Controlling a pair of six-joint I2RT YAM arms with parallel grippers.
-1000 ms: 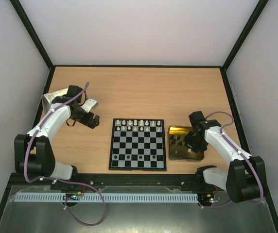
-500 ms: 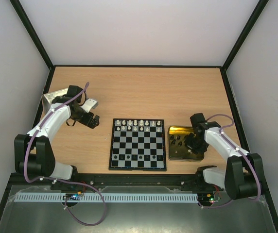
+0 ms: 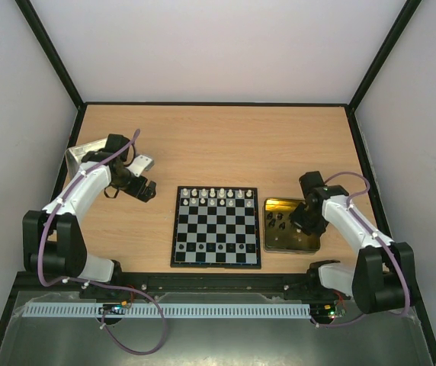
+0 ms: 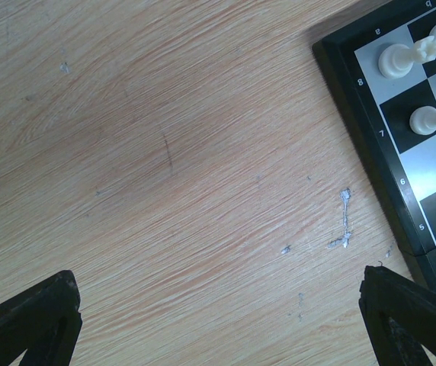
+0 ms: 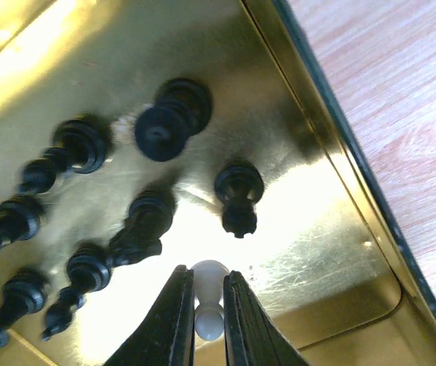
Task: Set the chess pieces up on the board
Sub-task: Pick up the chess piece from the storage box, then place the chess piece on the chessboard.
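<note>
Now right hand pinches a white piece amid black pieces in the tin; left hand spread.

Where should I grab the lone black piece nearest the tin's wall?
Probably from straight above, pinching the black piece at its narrow neck: it seems to stand upright in the gold tin, head up, clear of its neighbours on both sides.

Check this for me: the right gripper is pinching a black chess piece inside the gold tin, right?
Not quite. The right gripper is pinching a white piece, not a black one, inside the gold tin. The right wrist view shows it between the fingers, with the black pieces loose beside it.
</note>
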